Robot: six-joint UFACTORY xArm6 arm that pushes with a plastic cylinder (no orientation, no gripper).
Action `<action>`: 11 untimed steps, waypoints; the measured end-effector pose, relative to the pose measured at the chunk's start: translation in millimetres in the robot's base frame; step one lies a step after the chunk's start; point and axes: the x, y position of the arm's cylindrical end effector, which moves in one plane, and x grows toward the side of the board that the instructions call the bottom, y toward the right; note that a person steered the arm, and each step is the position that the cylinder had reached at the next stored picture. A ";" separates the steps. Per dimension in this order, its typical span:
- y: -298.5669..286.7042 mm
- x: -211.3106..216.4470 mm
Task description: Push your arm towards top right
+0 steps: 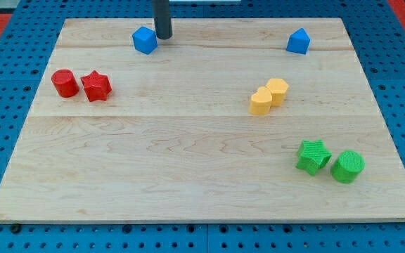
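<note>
my tip (pixel 163 36) sits at the view's top, left of centre, just right of the blue cube (pixel 144 40) — bare rod, no pincer to open or close. top right corner lies far along the view's right; blue triangular block (pixel 298 41) sits near that line — a straight push may clip it.
</note>
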 end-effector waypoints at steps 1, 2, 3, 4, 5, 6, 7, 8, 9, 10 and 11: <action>-5.1 13.1; -59.4 13.1; -102.9 11.6; -108.4 1.4; -47.2 0.0; 64.0 -4.8; 149.4 31.1; 238.5 55.8; 322.3 58.6; 328.4 14.9; 269.9 29.2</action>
